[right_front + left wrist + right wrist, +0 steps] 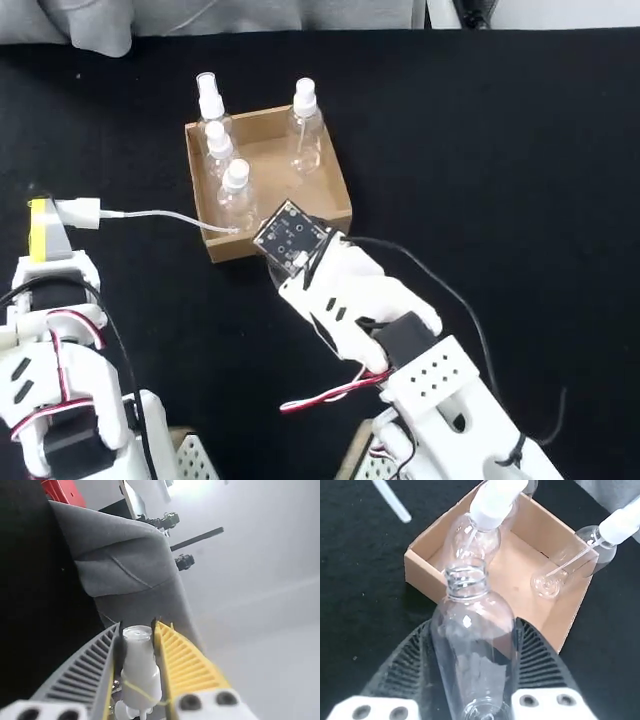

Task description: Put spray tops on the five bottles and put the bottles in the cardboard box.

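- The left claw (136, 632) is clenched on the spray top (136, 665). Its tube (165, 216) should likely enter the neck (465, 575) centred, before any pushing down.
- The right claw (472, 626) grips the open bottle (470, 645), which is best held steady.
- The bottle sits between the right claw's fingers, just beside the box (422, 562).

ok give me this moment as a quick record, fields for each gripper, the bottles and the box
left gripper: shut on a spray top, whose thin tube reaches toward the box
right gripper: shut on a bare bottle with no top, at the box's near side
box: open cardboard, on the black table
capped bottles: four, upright at the box; cannot tell if the back-left one is inside
not yet done: fifth bottle needs its top, then goes in
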### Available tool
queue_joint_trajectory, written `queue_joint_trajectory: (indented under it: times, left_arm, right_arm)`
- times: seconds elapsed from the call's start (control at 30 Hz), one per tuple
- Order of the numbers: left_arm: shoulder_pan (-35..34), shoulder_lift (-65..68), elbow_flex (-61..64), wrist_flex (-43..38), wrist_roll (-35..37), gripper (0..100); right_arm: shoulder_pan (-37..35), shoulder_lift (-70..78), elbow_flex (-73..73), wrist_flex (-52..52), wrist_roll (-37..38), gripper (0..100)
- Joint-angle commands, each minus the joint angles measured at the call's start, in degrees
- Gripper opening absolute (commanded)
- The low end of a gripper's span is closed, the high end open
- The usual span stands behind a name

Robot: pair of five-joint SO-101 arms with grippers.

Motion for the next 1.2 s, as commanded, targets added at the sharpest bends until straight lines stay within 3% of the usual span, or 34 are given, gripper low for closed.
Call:
queue_joint_trajectory:
  times: [0.0,0.33,1.17]
  left_arm:
    - [-0.04,-0.26,0.13,-1.41,0.44,3]
    - [2.95,-0.26,1.36,-1.05,0.09,3]
    - [3.03,-0.26,4.44,-1.14,0.09,3]
  right_arm:
    - [-1.23,-2.51,0.22,-1.76,2.90,8.8]
    - [-1.32,-2.51,0.40,-1.85,4.75,9.0]
    - [-4.40,-2.59,0.57,-1.67,9.23,9.0]
